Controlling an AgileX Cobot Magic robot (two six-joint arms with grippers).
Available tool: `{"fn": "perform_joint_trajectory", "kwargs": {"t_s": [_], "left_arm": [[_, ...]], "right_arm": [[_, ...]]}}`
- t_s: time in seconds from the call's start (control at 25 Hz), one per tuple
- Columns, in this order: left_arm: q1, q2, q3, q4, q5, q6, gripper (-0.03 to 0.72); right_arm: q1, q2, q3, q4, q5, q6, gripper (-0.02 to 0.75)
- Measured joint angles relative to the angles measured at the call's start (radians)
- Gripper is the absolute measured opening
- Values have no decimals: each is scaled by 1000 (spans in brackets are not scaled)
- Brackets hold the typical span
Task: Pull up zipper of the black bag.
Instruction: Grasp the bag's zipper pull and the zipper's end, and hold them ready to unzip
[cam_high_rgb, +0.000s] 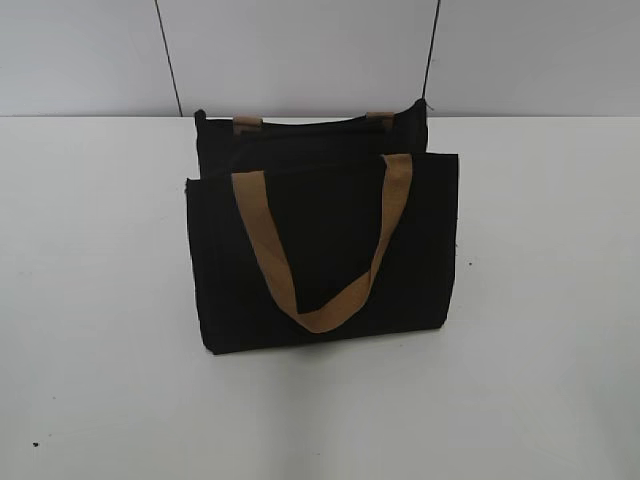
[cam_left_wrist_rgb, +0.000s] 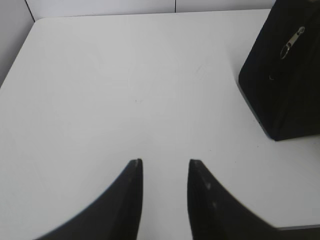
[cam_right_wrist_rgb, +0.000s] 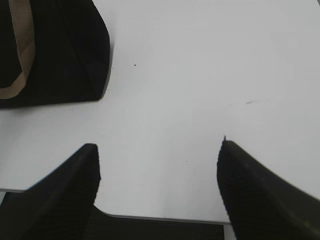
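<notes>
The black bag (cam_high_rgb: 322, 250) stands upright in the middle of the white table, with a tan strap handle (cam_high_rgb: 322, 250) hanging down its front. In the left wrist view the bag's side (cam_left_wrist_rgb: 285, 85) is at the far right, and the silvery zipper pull (cam_left_wrist_rgb: 292, 42) hangs near its top. My left gripper (cam_left_wrist_rgb: 165, 162) is open and empty over bare table, well left of the bag. In the right wrist view the bag's corner (cam_right_wrist_rgb: 65, 55) is at the top left. My right gripper (cam_right_wrist_rgb: 159, 147) is wide open and empty near the table's front edge. Neither gripper shows in the exterior view.
The white table (cam_high_rgb: 540, 300) spreads around the bag on all sides. A pale wall with two dark seams (cam_high_rgb: 168, 60) stands behind it. The table's front edge (cam_right_wrist_rgb: 165, 218) lies just under the right gripper.
</notes>
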Motion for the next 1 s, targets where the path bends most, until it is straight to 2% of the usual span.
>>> {"fn": "perform_joint_trajectory", "kwargs": {"t_s": [1.0], "left_arm": [[0, 0, 0, 0, 0, 0, 241]], "right_arm": [[0, 0, 0, 0, 0, 0, 559]]}}
